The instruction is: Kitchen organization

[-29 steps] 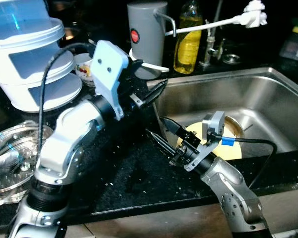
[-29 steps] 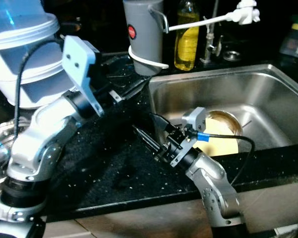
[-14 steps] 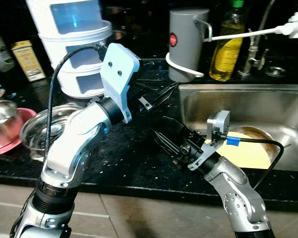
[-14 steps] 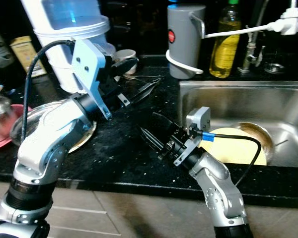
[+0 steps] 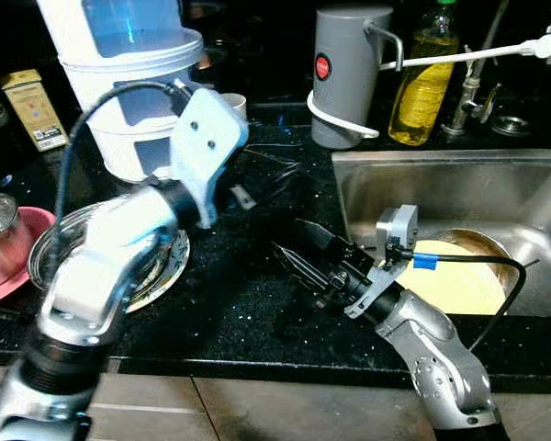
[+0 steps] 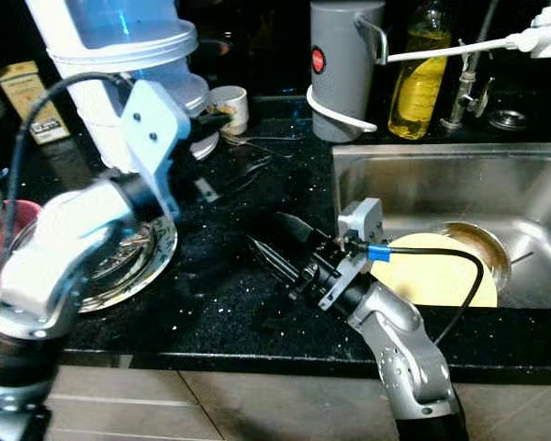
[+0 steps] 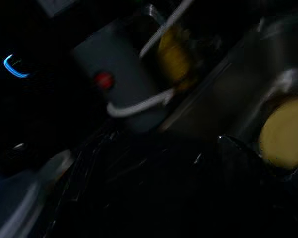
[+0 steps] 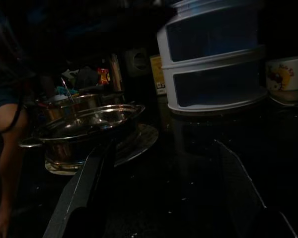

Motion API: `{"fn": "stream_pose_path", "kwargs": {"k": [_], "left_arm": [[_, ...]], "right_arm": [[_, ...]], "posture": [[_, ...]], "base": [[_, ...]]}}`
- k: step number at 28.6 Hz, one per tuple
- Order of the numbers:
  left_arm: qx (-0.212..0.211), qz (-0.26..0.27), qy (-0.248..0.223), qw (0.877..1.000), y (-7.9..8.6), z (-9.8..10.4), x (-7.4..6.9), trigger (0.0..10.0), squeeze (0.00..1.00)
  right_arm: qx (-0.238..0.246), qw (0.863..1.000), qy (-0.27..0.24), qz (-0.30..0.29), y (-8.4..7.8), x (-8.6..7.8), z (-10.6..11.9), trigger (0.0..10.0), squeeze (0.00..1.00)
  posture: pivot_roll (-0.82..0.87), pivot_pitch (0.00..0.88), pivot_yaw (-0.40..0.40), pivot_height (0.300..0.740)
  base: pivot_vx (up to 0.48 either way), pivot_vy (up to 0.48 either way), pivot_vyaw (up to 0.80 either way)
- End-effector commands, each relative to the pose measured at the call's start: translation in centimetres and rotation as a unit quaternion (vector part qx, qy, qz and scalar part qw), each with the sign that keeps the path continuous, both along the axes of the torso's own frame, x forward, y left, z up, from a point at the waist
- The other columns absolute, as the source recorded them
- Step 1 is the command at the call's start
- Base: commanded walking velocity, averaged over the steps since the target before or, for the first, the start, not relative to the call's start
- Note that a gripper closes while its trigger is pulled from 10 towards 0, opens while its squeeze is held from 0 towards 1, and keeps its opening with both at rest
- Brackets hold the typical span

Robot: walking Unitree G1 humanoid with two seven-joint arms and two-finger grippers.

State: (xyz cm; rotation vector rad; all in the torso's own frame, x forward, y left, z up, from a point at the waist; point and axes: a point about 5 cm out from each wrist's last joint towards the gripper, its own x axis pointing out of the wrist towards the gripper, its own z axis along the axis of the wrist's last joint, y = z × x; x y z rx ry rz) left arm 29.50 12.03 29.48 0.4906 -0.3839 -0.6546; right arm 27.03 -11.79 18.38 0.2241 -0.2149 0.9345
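Both arms hover over the black worktop [image 5: 239, 312] beside the sink [image 5: 533, 184]. The right gripper [image 5: 303, 253] is spread and empty; the left gripper [image 6: 243, 179] is blurred, so I cannot tell its state. A yellow plate [image 5: 455, 285] lies in the sink. Probably best to steady first, then reach slowly.

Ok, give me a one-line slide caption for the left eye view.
Both grippers, left and right, open over a black counter beside the sink.
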Motion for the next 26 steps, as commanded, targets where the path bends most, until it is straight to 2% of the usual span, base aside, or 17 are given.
{"fn": "stream_pose_path", "kwargs": {"k": [1,3,5,12,17,21,26], "left_arm": [[0.062,0.029,0.008,0.998,0.7,-0.8,0.2,10.0,0.00],[0.140,0.064,0.007,0.988,1.9,-0.9,0.2,10.0,0.00],[0.160,0.077,0.007,0.984,2.8,-0.4,-0.2,10.0,0.00],[0.135,0.080,0.011,0.988,4.0,0.6,-0.4,10.0,0.00],[0.120,0.063,0.025,0.990,3.7,0.5,-0.4,10.0,0.00],[0.125,0.057,0.036,0.990,3.5,0.3,-0.5,10.0,0.00],[0.127,0.062,0.042,0.989,3.8,-0.1,-0.1,10.0,0.00]], "right_arm": [[-0.001,1.000,0.011,0.009,0.1,-0.1,-0.3,10.0,0.00],[-0.004,1.000,0.009,0.019,0.3,-0.3,-0.4,10.0,0.00],[-0.008,0.999,0.000,0.031,0.6,-0.6,-0.4,10.0,0.00],[-0.001,0.999,0.001,0.050,0.6,-0.8,-0.2,10.0,0.00],[0.003,0.998,0.004,0.064,0.8,-1.0,-0.2,10.0,0.00],[0.003,0.998,0.006,0.068,0.9,-1.2,-0.3,10.0,0.00],[-0.005,0.998,0.017,0.053,0.8,-1.0,-0.6,10.0,0.00]], "posture": [[-0.01,0.000,0.016,0.740],[-0.01,0.000,0.014,0.740],[0.00,0.000,0.012,0.740],[0.00,0.000,0.009,0.740],[0.01,0.000,0.015,0.740],[0.00,0.000,0.017,0.740],[0.00,0.000,0.017,0.740]], "base": [[0.000,0.000,0.00],[0.000,0.000,0.00],[0.000,0.000,0.80],[0.000,0.000,0.80],[0.000,0.000,0.79],[0.000,0.000,0.78],[0.000,0.000,0.00]]}}
